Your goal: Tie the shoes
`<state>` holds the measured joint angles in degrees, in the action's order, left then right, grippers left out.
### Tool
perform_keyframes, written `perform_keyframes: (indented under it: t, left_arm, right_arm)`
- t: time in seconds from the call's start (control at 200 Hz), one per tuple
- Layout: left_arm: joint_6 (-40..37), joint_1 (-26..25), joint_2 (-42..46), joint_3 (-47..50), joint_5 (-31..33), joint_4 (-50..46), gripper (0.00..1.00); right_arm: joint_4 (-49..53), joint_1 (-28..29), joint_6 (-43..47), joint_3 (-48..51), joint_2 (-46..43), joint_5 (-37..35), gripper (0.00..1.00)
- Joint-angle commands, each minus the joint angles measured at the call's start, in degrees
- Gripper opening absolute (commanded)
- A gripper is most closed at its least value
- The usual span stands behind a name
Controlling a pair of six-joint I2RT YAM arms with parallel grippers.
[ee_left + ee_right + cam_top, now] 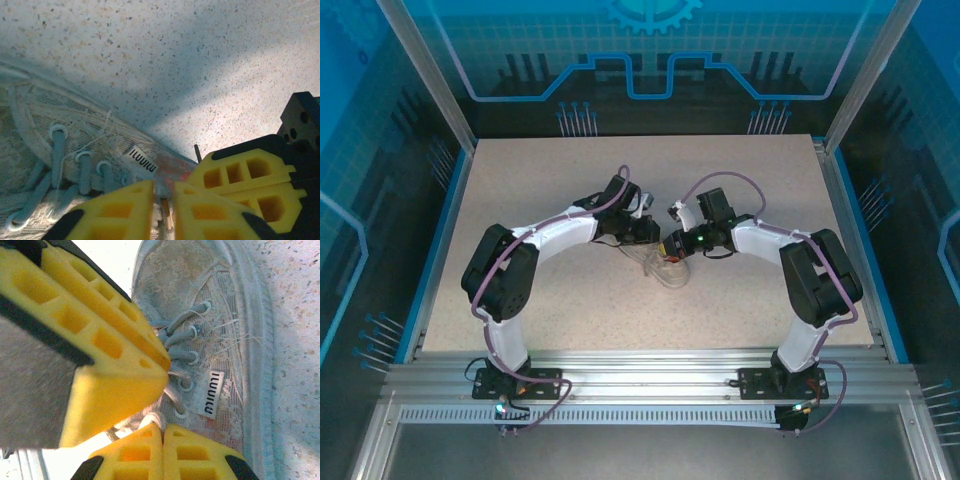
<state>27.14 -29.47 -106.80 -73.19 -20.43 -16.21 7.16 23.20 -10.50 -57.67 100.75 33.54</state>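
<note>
The small whitish-grey shoe [670, 272] lies mid-table under both wrists, its white laces [182, 337] threaded through eyelets beside a label. My left gripper [162, 189] hangs over the shoe's [75, 130] reddish opening, its jaws drawn close on a lace end with a brown tip. My right gripper [163, 426] is shut, a lace strand pinched at its tips above the shoe [225, 315]. The two grippers nearly touch: the right gripper [245, 185] sits just right of the left fingers, and the left gripper [115, 340] covers the shoe's left side. From above, the left gripper [642, 238] and right gripper [672, 245] meet.
The speckled tabletop [570, 180] is bordered by a blue rim [438, 240] and clear enclosure walls. An aluminium rail [640, 375] at the near edge carries both arm bases.
</note>
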Motion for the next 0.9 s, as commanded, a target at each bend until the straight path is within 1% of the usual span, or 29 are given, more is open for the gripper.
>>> perform_keyframes:
  t: [0.0, 0.15, 0.405, 0.896]
  left_arm:
    - [0.44, 1.13, 1.53, 1.03, -1.11, 0.96, 0.09]
    - [-0.58, 2.28, 3.43, 1.10, -0.08, 0.26, 0.00]
    - [-1.79, 4.38, 4.50, -0.14, 0.11, 0.75, 0.00]
    - [-1.90, 5.75, 4.03, -2.03, -0.93, 3.20, 0.00]
  right_arm:
    - [-1.09, 0.09, -0.18, 0.81, -1.75, 1.46, 0.00]
    - [-0.69, 0.00, 0.00, 0.46, -1.65, 1.62, 0.00]
    - [0.83, 0.02, 0.72, -0.48, -1.53, 1.75, 0.00]
    - [3.47, -0.02, 1.27, -2.79, -1.36, 0.92, 0.00]
